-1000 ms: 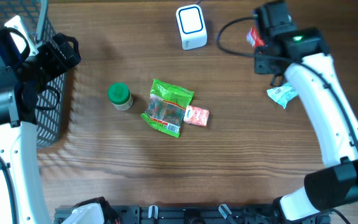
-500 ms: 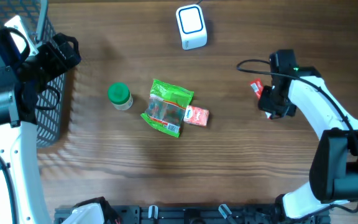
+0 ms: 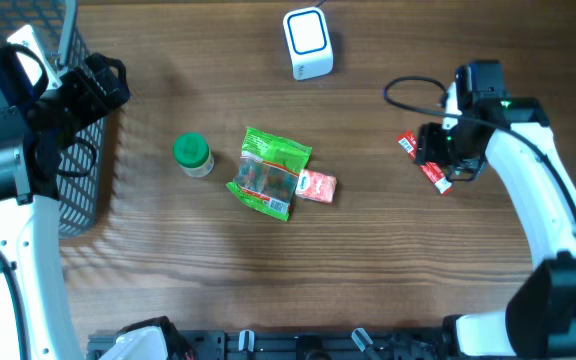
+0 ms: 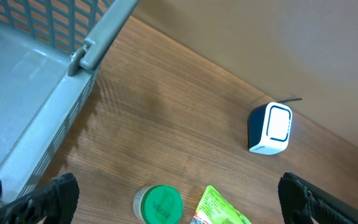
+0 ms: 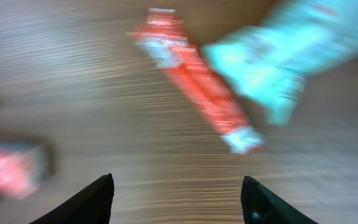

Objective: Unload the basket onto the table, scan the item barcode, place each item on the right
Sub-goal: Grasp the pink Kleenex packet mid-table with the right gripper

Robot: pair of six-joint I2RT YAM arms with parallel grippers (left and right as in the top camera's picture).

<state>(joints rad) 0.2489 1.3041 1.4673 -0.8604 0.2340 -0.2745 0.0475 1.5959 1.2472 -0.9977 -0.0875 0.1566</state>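
You've got the right fingers [image 5: 98,199] apart, with nothing between them. The red stick [image 3: 433,176], your scan item, lies flat on the bench [image 3: 368,270] just ahead of the tips. It sits on the right side, diagonal, and partly covered from overhead by the wrist. It's well apart from the scanner [image 3: 307,43], a white box w/ a blue-framed face at the far edge.

Print: the stick has white patches at both ends, but the wrist cam is motion-blurred and the overhead is too small, so nothing is readable. Same for the other packs; you can't make out a brand or barcode. A teal pack [image 5: 284,50] lies right against the stick's side. Whether they touch, can't tell through the blur.

Left fingers [image 4: 58,199] are spread wide and hold nothing, up over the basket [image 3: 80,150] edge at the left.

Mid-bench: a jar [image 3: 192,154] w/ a green lid, then a green pack [image 3: 271,172] w/ a small pink pack [image 3: 317,186] touching its right edge.

Vs 1 s ago: the right arm [image 3: 528,170] was up at the far right w/ the stick pinched. Half a sec ago it had swung down toward the bench, still clamped. Now the fingers have let go and the stick is down. The teal pack, in plain overhead view 1 s ago, is now hidden there by the arm. The left arm, jar, packs and scanner haven't moved.
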